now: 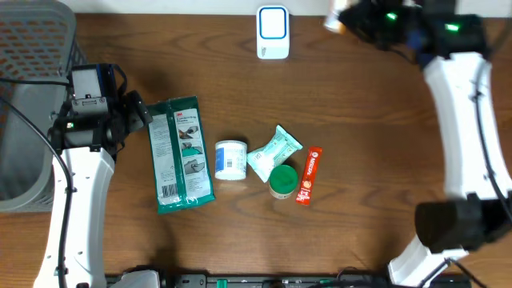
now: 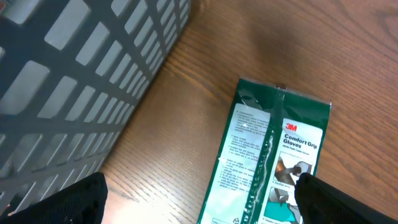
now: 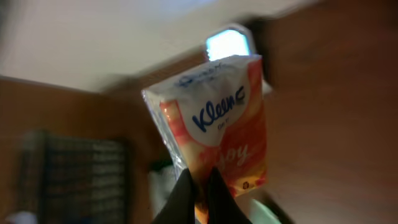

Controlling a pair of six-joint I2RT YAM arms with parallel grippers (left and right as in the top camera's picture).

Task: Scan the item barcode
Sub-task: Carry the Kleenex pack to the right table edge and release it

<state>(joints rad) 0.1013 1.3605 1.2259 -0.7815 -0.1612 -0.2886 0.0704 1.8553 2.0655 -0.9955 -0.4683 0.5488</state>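
Nearest, a little toward 6 o'clock of the wooden table [image 1: 376,120]: a row of loose goods lying flat. Running from 9 to 3 o'clock along that row: a long green glove packet [image 1: 182,154], printed side up; a small white tub [image 1: 231,159] with a blue label, just beside the packet; a teal wipes pouch [image 1: 274,150], tilted; a round green lid [image 1: 282,181] against the pouch at its 5 o'clock; a red stick pack [image 1: 309,175] just beside the lid at 3 o'clock.

Next out, at 9 o'clock of the table: the left gripper [image 1: 141,110], hovering by the glove packet's far left corner. Fingers [image 2: 68,202] spread wide, gripping nothing, with the packet's far end seen between them from the wrist. Beside that arm, at 10 o'clock: a grey mesh basket [image 1: 32,48].

Farthest, at 12 o'clock by the far edge: the white scanner [image 1: 273,34], upright, with a blue-lit window. At 1 o'clock, near the scanner and on its 3 o'clock side: the right gripper [image 1: 344,18], raised off the wood. Fingers [image 3: 186,193] pinched tight on the lower edge of the Kleenex tissue pack [image 3: 217,124], orange and white, held in the air and tilted, logo face toward the wrist camera, the scanner's glow showing just past its top edge.
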